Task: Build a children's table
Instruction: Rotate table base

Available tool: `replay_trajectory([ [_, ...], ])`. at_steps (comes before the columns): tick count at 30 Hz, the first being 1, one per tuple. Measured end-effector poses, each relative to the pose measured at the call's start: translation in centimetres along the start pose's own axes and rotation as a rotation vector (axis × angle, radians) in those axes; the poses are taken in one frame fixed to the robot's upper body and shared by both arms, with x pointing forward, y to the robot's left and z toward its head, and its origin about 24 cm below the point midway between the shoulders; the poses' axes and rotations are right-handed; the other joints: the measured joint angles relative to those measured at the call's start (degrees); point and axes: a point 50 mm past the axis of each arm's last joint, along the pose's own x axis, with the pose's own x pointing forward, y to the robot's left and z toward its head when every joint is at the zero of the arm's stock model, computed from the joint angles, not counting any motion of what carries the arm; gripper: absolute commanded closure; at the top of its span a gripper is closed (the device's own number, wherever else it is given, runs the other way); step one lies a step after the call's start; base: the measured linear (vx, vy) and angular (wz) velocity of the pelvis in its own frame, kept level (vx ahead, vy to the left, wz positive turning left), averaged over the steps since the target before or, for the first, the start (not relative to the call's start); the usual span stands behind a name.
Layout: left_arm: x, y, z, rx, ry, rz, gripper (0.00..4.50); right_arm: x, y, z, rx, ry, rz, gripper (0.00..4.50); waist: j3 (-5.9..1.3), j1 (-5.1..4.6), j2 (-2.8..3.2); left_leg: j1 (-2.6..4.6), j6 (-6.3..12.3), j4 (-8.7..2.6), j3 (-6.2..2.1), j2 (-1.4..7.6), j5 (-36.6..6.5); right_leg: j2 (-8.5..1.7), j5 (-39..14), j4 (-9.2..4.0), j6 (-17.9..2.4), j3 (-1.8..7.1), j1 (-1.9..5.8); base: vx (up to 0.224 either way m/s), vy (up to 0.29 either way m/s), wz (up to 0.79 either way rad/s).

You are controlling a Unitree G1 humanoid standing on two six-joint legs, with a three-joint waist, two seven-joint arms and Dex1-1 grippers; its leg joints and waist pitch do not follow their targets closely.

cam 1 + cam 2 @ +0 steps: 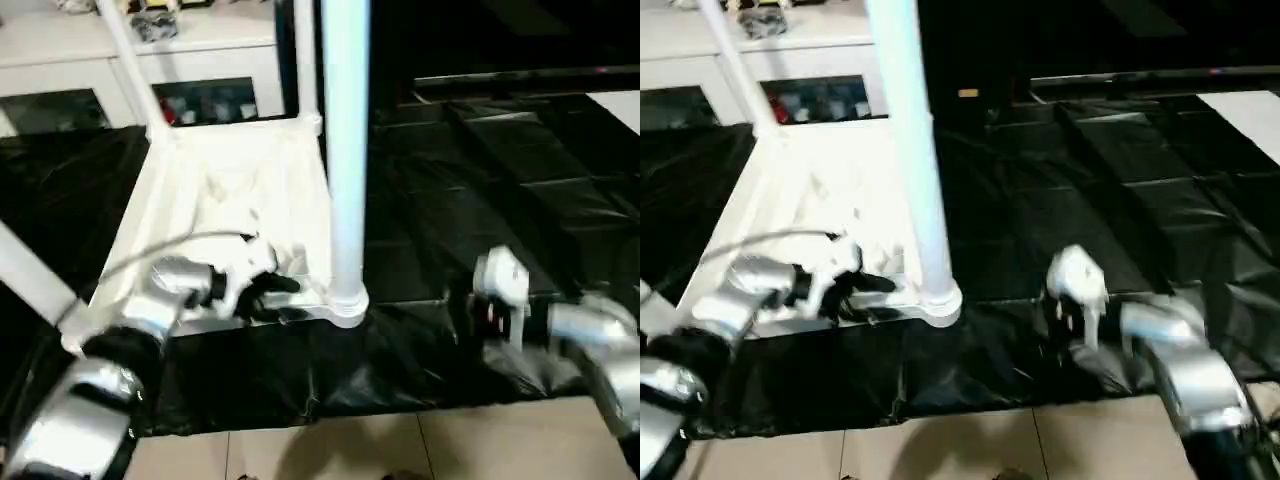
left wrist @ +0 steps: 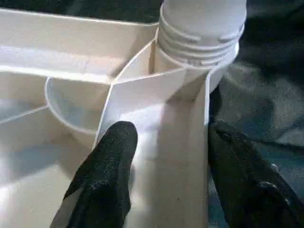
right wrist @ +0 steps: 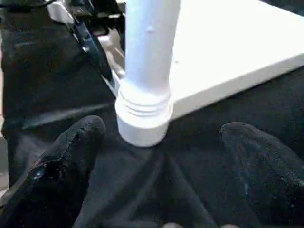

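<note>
White plastic, the tabletop (image 1: 235, 205) lies upside down on the black sheet (image 1: 470, 190), a leg (image 1: 345, 150) upright in its near corner socket (image 2: 199, 38). The left gripper (image 2: 164, 156) straddles the rim wall beside that socket, jaws half-spread, not yet clamped. The right gripper (image 3: 166, 166) gapes empty just short of the leg. A careless nudge could tilt the leg or slide the top.

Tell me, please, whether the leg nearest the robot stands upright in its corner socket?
Upright: the leg rises straight from the tabletop's near corner socket, threaded collar seated.
</note>
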Motion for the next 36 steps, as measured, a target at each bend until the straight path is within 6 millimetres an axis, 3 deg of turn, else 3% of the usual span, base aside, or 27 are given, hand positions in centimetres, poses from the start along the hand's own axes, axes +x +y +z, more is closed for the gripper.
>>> replay_trajectory([
  [25,-0.2,-0.1,-0.3,-0.053,0.03,-0.105,4.14,0.6,0.0,0.7,0.028,0.031,0.062,0.0,0.07,0.88,-0.74,-0.05,0.0,0.04,0.0,-0.09,0.01,-0.1,0.08,0.0,-0.12,0.03,-0.06,0.0,0.0,0.0],
  [30,-0.2,-0.1,-0.2,-0.066,0.027,-0.098,4.46,3.2,0.0,1.1,0.011,0.002,0.073,0.0,0.15,0.6,-1.23,-0.03,-0.05,0.04,-0.01,-0.06,0.05,-0.09,-0.03,0.14,0.08,-0.01,-0.07,0.0,0.0,0.0],
  [36,0.4,-0.1,0.3,-0.071,0.019,-0.088,4.46,6.0,-0.7,0.8,0.008,0.014,0.031,0.0,0.18,0.6,-1.44,-0.1,-0.05,0.05,0.05,-0.11,0.05,-0.12,0.16,0.15,-0.23,0.12,-0.2,0.0,0.0,0.0],
])
